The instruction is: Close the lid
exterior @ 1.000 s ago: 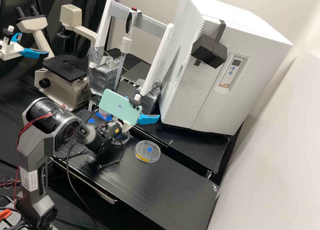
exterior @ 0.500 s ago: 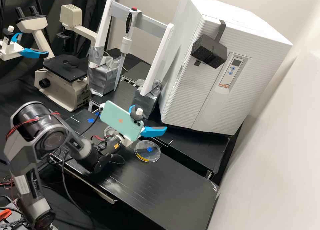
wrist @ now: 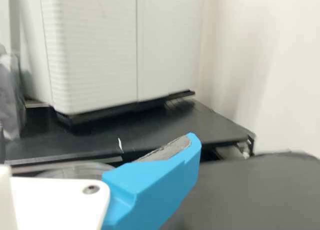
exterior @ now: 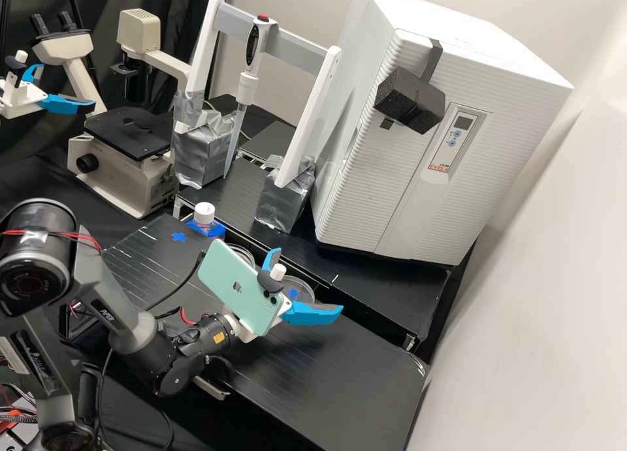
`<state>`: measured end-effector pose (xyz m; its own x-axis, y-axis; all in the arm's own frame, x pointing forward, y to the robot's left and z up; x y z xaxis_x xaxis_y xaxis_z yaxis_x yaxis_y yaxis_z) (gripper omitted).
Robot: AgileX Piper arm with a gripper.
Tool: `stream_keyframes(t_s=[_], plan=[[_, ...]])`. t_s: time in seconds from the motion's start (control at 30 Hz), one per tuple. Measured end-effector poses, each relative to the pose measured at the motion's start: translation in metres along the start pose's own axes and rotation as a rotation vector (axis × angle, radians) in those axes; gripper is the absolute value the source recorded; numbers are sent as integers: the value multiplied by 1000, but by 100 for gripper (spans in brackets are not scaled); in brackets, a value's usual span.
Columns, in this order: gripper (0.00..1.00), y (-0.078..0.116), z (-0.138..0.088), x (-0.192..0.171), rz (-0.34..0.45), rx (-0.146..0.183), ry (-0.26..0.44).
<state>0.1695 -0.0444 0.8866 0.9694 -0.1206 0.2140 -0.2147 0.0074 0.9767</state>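
High view lets us see our gripper (exterior: 307,281), its blue fingers spread apart, near two round clear dishes (exterior: 302,286), while the white lid (exterior: 204,211) sits atop a small bottle (exterior: 206,228) in a blue holder (exterior: 218,231) on the black board (exterior: 346,373).

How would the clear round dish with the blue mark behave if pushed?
The dish looks thin-walled and clear, so probably light, stiff and perhaps brittle. Being low and wide, it would likely slide before tipping. Its smooth surface may be slippery.
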Motion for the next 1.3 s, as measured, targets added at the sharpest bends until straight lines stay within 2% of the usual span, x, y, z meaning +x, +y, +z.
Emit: stream_keyframes(t_s=[0.23,0.43,0.53,0.7,0.8,1.0,1.03,1.3], plan=[[100,-13,4,-12,-57,11,-26],[100,-19,3,-16,-84,7,-26],[100,-22,3,-14,-93,-11,-18],[100,-22,7,-13,-85,-11,-22],[100,-23,8,-12,-85,-33,-21],[100,-21,14,-10,-73,-39,-35],[0,-20,14,-9,-72,-40,-33],[0,-15,15,-6,-53,-49,-34]])
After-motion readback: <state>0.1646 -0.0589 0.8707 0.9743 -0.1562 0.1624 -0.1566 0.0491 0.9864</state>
